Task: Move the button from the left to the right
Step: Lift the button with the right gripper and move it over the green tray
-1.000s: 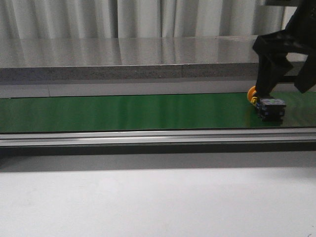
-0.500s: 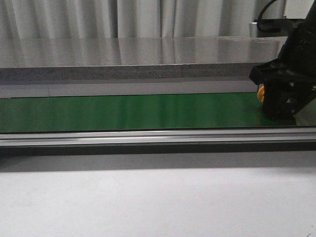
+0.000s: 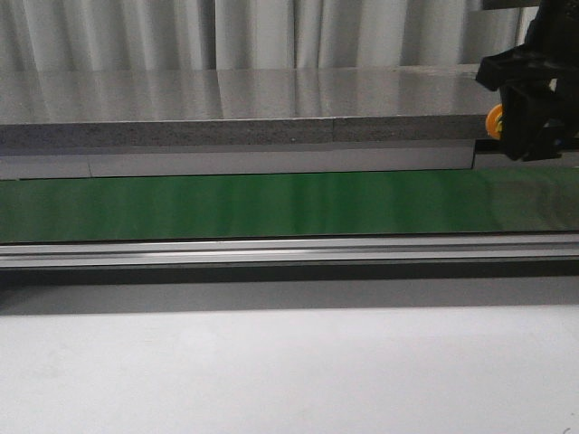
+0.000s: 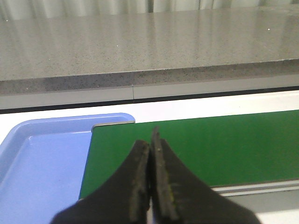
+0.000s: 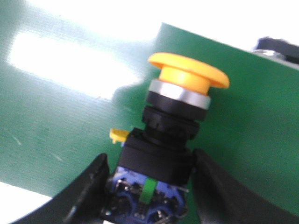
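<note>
The button [image 5: 180, 116] has a round yellow-orange cap, a silver ring, a black body and a blue base with a green mark. My right gripper [image 5: 149, 186] is shut on its base, one finger on each side, and holds it in the air above the green belt [image 5: 56, 116]. In the front view the right gripper [image 3: 534, 117] is at the far right, raised, with only a bit of the orange cap [image 3: 494, 120] showing at its left side. My left gripper [image 4: 150, 154] is shut and empty over the belt's left end.
The green belt [image 3: 253, 206] runs across the front view, with a metal rail [image 3: 271, 250] before it and a grey stone ledge [image 3: 235, 117] behind. A blue tray [image 4: 42, 158] lies beside the belt's left end. A white table surface [image 3: 271, 371] is nearest.
My right gripper closed on the button on the belt at the far right and has lifted it clear of the belt, moving up and slightly right.
</note>
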`<state>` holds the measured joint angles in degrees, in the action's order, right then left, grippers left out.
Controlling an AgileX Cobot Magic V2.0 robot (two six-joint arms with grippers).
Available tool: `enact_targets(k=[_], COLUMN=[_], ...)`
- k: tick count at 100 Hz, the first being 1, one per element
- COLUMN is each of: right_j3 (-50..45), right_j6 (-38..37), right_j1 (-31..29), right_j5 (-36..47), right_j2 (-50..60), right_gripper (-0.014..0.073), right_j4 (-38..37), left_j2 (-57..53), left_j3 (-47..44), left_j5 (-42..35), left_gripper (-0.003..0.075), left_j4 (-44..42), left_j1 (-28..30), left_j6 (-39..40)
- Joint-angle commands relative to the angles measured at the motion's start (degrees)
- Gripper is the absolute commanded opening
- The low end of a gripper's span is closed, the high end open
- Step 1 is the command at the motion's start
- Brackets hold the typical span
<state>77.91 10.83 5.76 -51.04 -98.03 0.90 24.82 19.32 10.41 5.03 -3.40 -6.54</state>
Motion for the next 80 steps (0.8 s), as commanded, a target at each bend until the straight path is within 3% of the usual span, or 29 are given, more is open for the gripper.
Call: enact_targets(k=[1,28,55,80], right_j3=[3.0,3.8,3.7,3.7], right_j6=[3.6,14.5,22.6,29.1], right_j1=[-2.9,-17.0,-28.2,-33.0], right_j5=[-0.6,0.0,6.4,8.6], right_j2=[2.5,2.5,2.5,2.0], right_gripper=[0.0152,0.0152,0.0152,0.0152], right_j4=[1.0,11.2,11.6,12.3], left_j2=[0.2,0.2,0.2,0.2], left_j3=[1.6,1.6,1.6,1.6], left_j5=[-5.0,-5.0,-5.0,-5.0], left_gripper=[-0.0020,-0.0020,-0.0020,-0.0020], left_j4=[0.6,0.6,0.6,0.6], left_j1=[-0.5,-0.5,-0.5,-0.5], left_j6=[0.0,0.0,0.0,0.0])
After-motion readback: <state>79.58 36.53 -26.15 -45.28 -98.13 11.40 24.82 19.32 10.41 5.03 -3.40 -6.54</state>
